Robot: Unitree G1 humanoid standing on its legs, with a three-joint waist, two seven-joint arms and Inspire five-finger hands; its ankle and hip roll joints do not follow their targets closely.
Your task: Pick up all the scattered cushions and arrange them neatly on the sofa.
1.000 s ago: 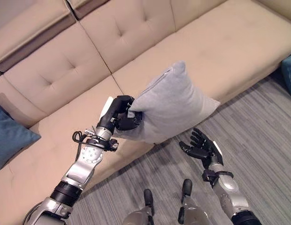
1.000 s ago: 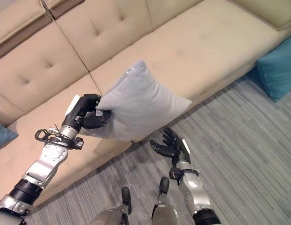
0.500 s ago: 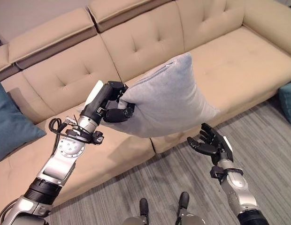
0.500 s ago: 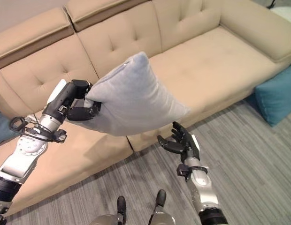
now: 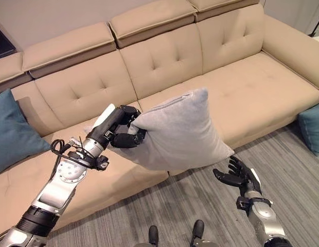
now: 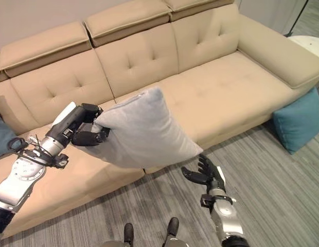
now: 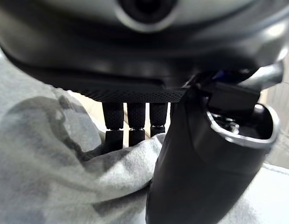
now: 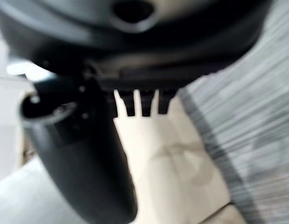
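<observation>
Left eye view — left hand (image 5: 121, 133) pinched corner of light grey square fabric cushion (image 5: 176, 132), held above beige tufted sofa (image 5: 242, 87); right hand (image 5: 238, 176) — fingers spread, empty, over grey striped floor (image 5: 293, 175).

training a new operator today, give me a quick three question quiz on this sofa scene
1. True or false: the left robot hand grips the grey cushion by its corner.
2. Where is the teal cushion at the sofa's right end? A) on the seat B) on the floor against the sofa C) in the right robot hand
3. Fill in: the right robot hand hangs open over the ____, below the grey cushion.

Key: 1 true; 2 B; 3 floor.
</observation>
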